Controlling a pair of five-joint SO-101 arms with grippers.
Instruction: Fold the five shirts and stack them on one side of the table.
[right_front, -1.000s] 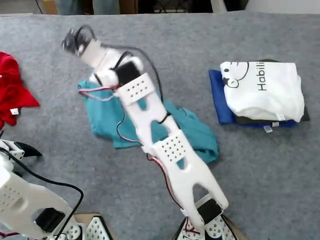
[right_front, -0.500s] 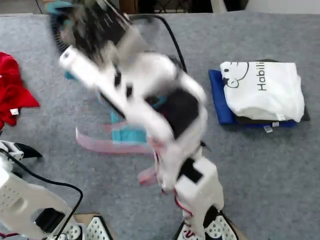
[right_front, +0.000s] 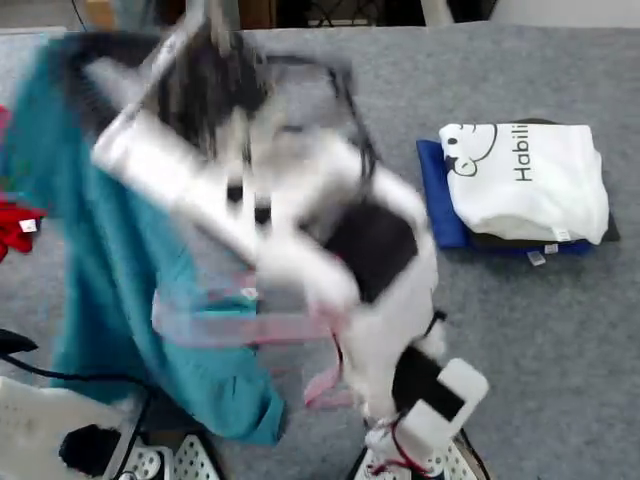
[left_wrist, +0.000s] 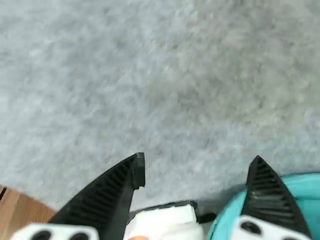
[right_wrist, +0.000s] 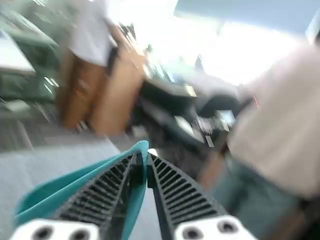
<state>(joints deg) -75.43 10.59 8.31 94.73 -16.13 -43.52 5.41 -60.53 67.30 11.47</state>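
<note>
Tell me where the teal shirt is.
High view: the teal shirt hangs over the left side of the table, beside the red shirt; the right gripper pinches its edge, jaws shut.

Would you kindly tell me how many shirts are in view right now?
5: a teal shirt held up by the right gripper, a red shirt partly hidden at the left edge, and a white shirt, a dark shirt and a blue shirt stacked at the right.

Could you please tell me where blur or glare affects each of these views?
High view: the right arm and teal shirt are motion-smeared; the folded stack is crisp. Right wrist view: the room is smeared with glare behind, though the right gripper pinching the shirt reads clearly. Left wrist view: even light, the open left gripper sharp over the grey table.
</note>
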